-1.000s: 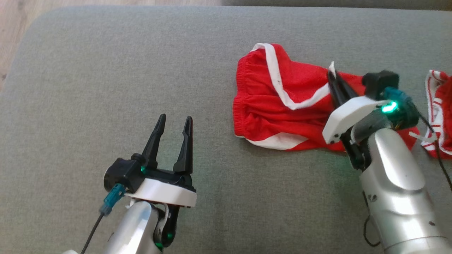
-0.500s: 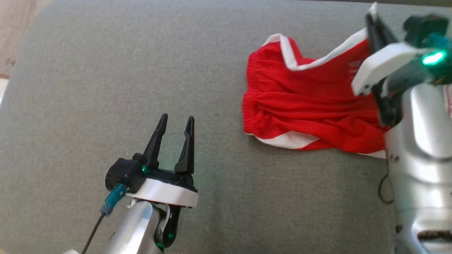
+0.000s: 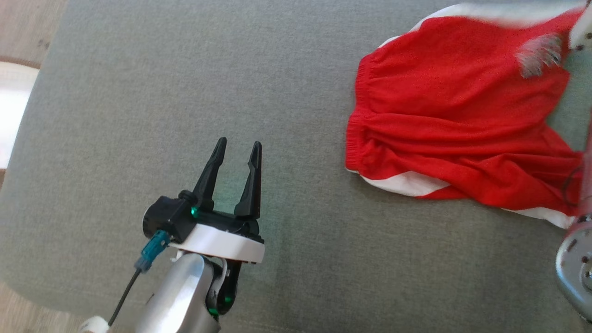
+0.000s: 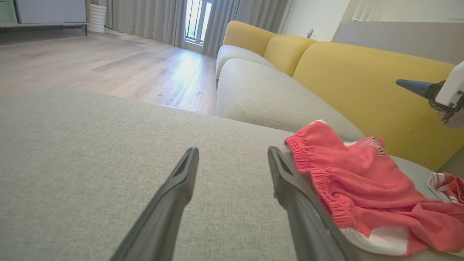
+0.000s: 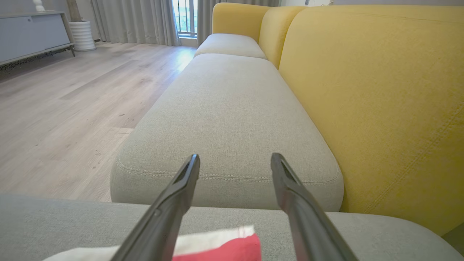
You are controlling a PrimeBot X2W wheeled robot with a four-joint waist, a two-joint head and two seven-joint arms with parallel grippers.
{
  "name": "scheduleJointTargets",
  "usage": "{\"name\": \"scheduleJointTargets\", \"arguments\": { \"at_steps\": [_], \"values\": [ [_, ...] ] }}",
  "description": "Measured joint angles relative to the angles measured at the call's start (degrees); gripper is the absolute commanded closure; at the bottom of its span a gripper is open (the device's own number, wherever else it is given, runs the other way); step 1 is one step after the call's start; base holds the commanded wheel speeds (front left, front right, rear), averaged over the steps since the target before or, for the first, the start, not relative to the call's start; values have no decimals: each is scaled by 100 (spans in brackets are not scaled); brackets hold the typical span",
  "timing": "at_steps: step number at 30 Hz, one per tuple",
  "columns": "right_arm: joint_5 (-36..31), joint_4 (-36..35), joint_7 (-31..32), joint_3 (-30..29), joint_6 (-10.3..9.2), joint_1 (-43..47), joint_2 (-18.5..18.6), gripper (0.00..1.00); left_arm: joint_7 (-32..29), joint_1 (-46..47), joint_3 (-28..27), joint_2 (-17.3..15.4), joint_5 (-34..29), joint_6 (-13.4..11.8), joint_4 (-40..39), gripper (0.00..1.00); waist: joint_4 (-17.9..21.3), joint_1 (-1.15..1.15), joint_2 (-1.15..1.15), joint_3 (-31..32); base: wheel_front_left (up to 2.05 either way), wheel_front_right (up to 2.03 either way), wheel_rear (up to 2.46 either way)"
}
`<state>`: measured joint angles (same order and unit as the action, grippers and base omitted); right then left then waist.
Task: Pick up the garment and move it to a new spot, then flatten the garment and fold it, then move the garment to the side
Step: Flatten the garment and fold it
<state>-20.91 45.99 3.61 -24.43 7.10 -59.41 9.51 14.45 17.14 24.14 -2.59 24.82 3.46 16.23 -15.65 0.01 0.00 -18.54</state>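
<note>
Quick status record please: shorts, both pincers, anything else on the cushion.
shorts: red with white trim, unfolded on the grey cushion; far leg smooth, near leg wrinkled
left pincer: open, empty, over bare cushion left of the shorts
right pincer: open, empty, raised over the shorts' white-trimmed edge
other: striped garment right of the shorts
held: nothing

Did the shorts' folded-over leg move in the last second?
Yes. The red shorts' leg has swung out toward the far edge of the grey cushion, away from the waistband.
</note>
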Motion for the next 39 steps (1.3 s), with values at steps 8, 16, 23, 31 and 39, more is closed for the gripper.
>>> {"name": "scheduleJointTargets", "arguments": {
  "at_steps": [8, 16, 23, 31, 39],
  "values": [
    [-158, 829, -844, 4, 0, 1, -343, 0, 0, -13, -176, 2, -22, -43, 2, 0, 299, -2, 0, 243, 0, 0, 0],
    [893, 1163, -1683, 1033, 0, 552, -541, 0, 1, -244, -401, -1, -197, -33, -4, 0, 825, -2, 0, 612, 0, 0, 0],
    [2427, -97, -1783, 2090, 0, 2039, -565, 0, 1, -437, -516, 0, -280, 9, -18, 0, 1259, -2, 0, 886, 0, 0, 0],
    [3184, -1957, -1798, 2383, 0, 4376, -614, 0, 0, -560, -588, -1, -370, 63, -68, 0, 1545, -2, 0, 997, 0, 0, 0],
    [3328, -2472, -1715, 2404, 0, 5060, -659, 0, 0, -569, -621, -1, -371, 115, -4, 0, 1620, -1, 0, 932, 0, 0, 0]
  ]
}}
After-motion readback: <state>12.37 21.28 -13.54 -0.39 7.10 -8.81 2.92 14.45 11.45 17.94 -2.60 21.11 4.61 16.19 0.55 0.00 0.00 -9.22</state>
